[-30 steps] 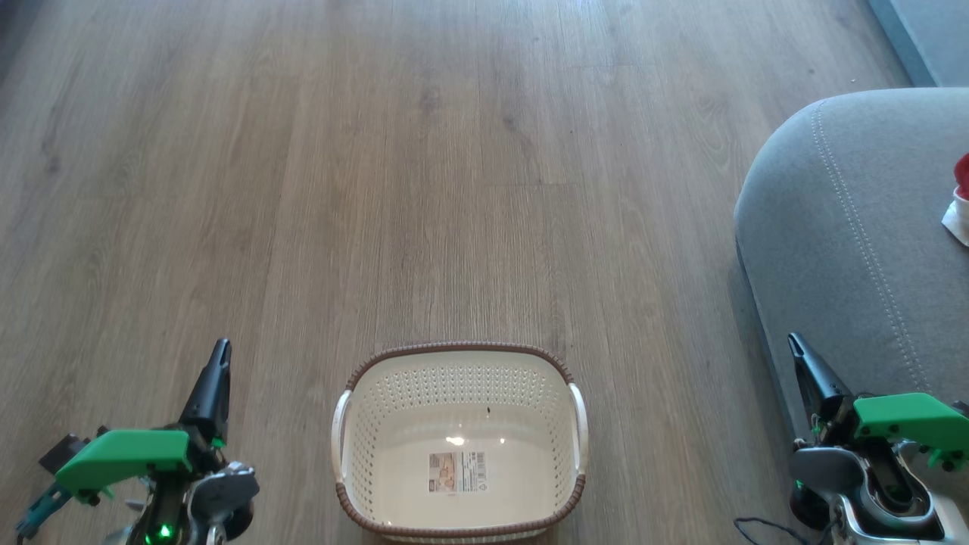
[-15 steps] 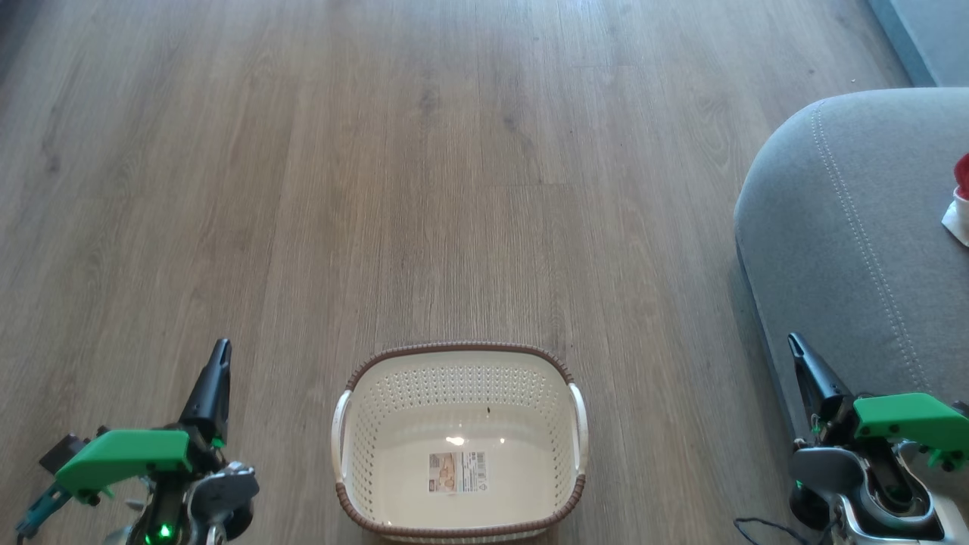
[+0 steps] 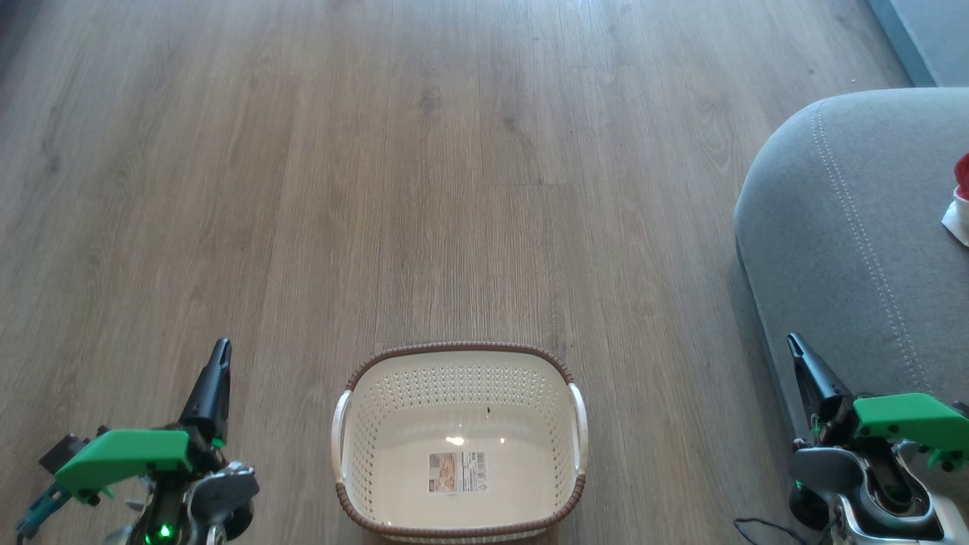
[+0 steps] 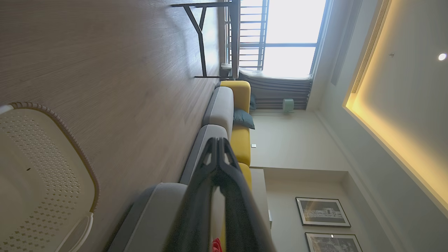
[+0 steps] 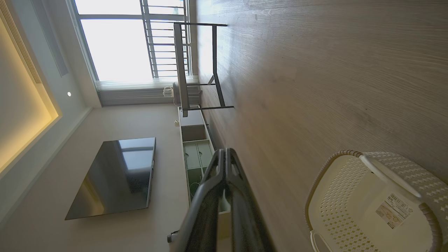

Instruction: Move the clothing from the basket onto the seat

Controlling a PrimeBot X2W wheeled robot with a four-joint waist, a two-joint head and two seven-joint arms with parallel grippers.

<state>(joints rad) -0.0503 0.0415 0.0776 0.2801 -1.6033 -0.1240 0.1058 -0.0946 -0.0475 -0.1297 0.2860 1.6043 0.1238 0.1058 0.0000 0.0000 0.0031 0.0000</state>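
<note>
1. On the wooden floor (image 3: 454, 189), straight in front of the robot, stands one basket (image 3: 454, 382). It is cream plastic with perforated walls, rounded corners and a brown woven-look rim.
2. Inside the basket, the smooth cream bottom lies bare except for one label sticker (image 3: 456, 472), stuck flat near the middle.
3. Two white handles (image 3: 340, 435) sit on the basket, one on each short side.
4. One grey seat (image 3: 855, 242) takes up the right side of the head view, with a strip of floor between it and the basket. It has a rounded corner and a double line of pale stitching.
5. The clothing (image 3: 962, 175) lies on the seat at the far right edge of the head view, cut off by the frame. One bright red patch shows, with one small white cloth (image 3: 956, 217) just below it. How many garments there are cannot be told.
6. The left pincer (image 3: 221, 346) is at the lower left, over the floor and to the left of the basket. Its two dark fingers are pressed together to a single tip.
7. The right pincer (image 3: 792, 339) is at the lower right, beside the seat's front edge. Its fingers are likewise closed tip to tip, and both wrist views show the same meeting of the tips.
</note>
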